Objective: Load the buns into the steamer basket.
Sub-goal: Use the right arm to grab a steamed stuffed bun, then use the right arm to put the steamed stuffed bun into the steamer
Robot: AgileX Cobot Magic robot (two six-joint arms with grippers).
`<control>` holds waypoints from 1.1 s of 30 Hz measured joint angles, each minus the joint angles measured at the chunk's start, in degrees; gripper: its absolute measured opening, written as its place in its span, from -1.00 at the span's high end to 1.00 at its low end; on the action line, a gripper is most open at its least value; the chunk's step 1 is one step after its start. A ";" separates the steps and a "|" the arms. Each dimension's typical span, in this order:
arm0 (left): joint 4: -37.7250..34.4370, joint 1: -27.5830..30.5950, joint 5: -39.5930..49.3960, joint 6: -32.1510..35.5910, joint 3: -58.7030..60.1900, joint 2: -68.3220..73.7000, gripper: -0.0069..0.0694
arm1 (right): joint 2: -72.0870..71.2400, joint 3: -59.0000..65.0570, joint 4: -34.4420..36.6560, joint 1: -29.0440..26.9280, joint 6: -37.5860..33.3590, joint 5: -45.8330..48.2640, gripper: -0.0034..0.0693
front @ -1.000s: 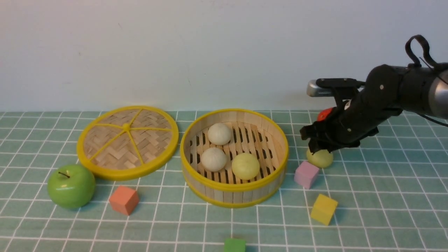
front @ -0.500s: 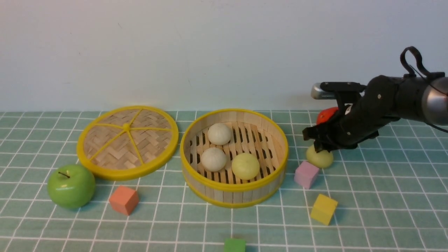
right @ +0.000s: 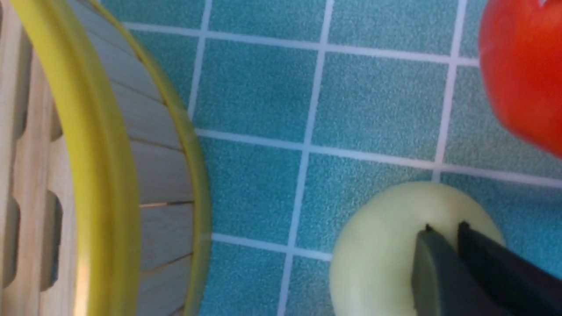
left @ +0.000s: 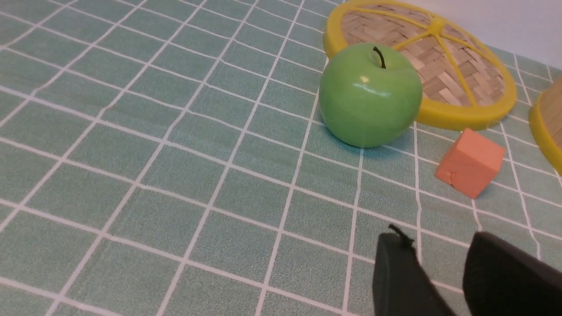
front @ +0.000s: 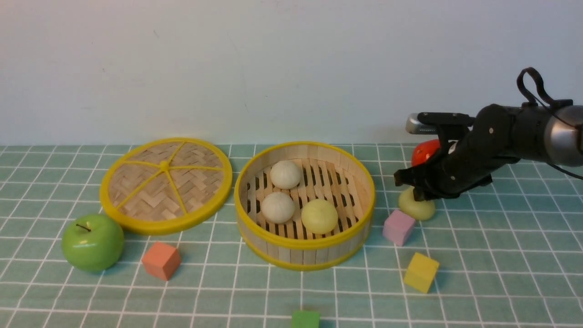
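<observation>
Front view: we count three buns in the steamer basket; the fourth bun sits right of it, right claw seemingly pinched narrow on top.

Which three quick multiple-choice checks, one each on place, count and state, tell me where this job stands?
1. The loose bun lies:
A. on the lid
B. right of the steamer basket, by the pink cube
C. beside the apple

2. Buns inside the basket:
A. one
B. two
C. three

3. The right end effector is:
A. closed on the loose bun's top
B. wide open over the tomato
C. holding a cube

Answers:
1 B: the loose bun sits past the steamer basket, behind the pink cube.
2 C: two off-white buns and one yellow-green bun rest on the slats.
3 A: the right end effector has its fingers nearly together on that bun.
</observation>
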 joint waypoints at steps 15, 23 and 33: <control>0.05 0.00 0.00 0.00 0.00 0.00 0.22 | -7.90 -8.97 16.05 8.19 -13.05 3.07 0.91; 0.05 0.00 0.00 0.00 0.00 0.00 0.20 | 0.96 -8.97 19.79 11.97 -16.41 -3.67 0.90; 0.12 0.00 0.00 0.00 0.00 0.00 0.20 | 2.44 -9.07 19.84 11.97 -16.41 -4.12 0.30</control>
